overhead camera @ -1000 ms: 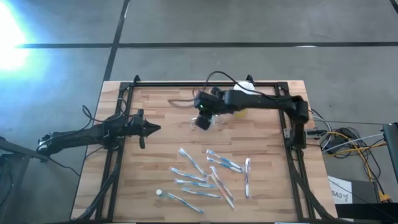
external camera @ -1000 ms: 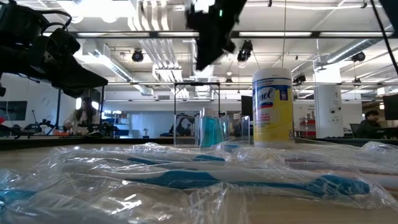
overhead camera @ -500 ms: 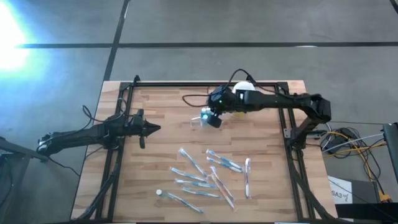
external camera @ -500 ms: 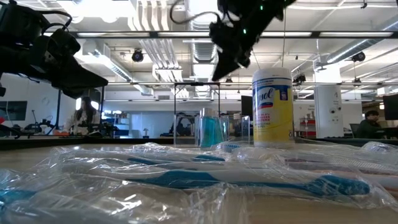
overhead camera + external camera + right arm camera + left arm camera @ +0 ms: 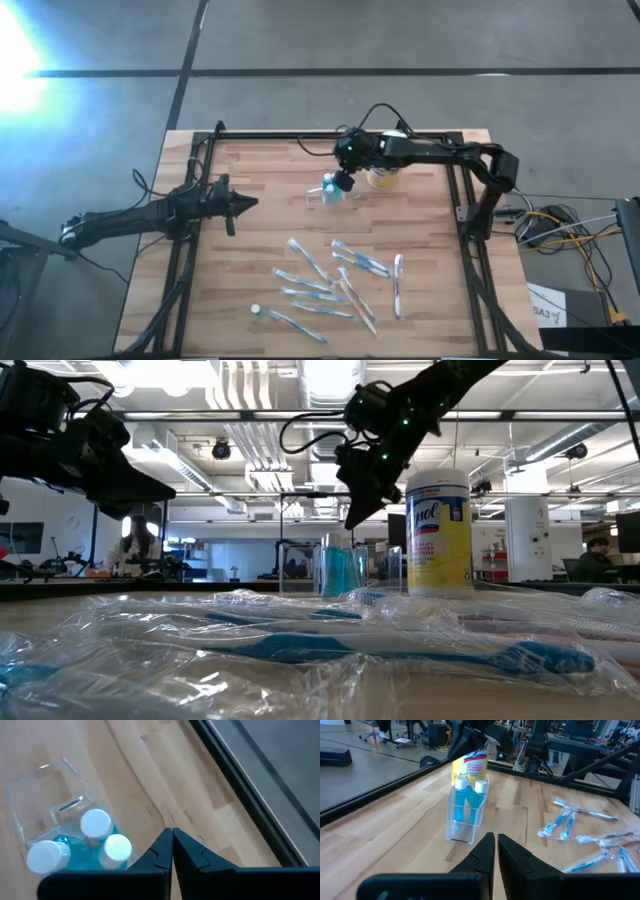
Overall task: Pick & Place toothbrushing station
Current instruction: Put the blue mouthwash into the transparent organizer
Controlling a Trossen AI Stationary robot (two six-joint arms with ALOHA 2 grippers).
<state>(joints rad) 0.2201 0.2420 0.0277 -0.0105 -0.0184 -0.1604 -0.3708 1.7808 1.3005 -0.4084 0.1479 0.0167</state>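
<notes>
Wooden slat table (image 5: pixel 260 170) inside a dark frame, open workshop hall behind it in the low view.

Right gripper (image 5: pixel 343 183) is up off the table, above the toothbrushing station (image 5: pixel 325 192). Fingers pressed together, tips touching, nothing between them; the right wrist view shows the closed tips (image 5: pixel 172 841) with the clear holder (image 5: pixel 60 832) off to one side and below them, not in the grip.

Station: clear plastic organiser standing upright on the wood, three white-capped blue bottles (image 5: pixel 95 825) in one end, the other compartment bare. Yellow-labelled canister (image 5: pixel 385 175) stands just beyond it, on the far side from the left arm; the two are near, contact not clear.

Left gripper (image 5: pixel 243 206) waits well apart from the station, fingers closed (image 5: pixel 496 851), pointed straight at the holder (image 5: pixel 466 810).

Wrapped toothbrushes (image 5: pixel 335 280) lie scattered on the near part of the table, well clear of both sets of fingers.

Step in hand, as I read it: approach before the pick; station not yet grasped.

Next move calls for spreading the right fingers, centring them over a wall of the holder, then coming down. Risk: thin clear wall may slip or tip, and the canister leaves little room on that side.
</notes>
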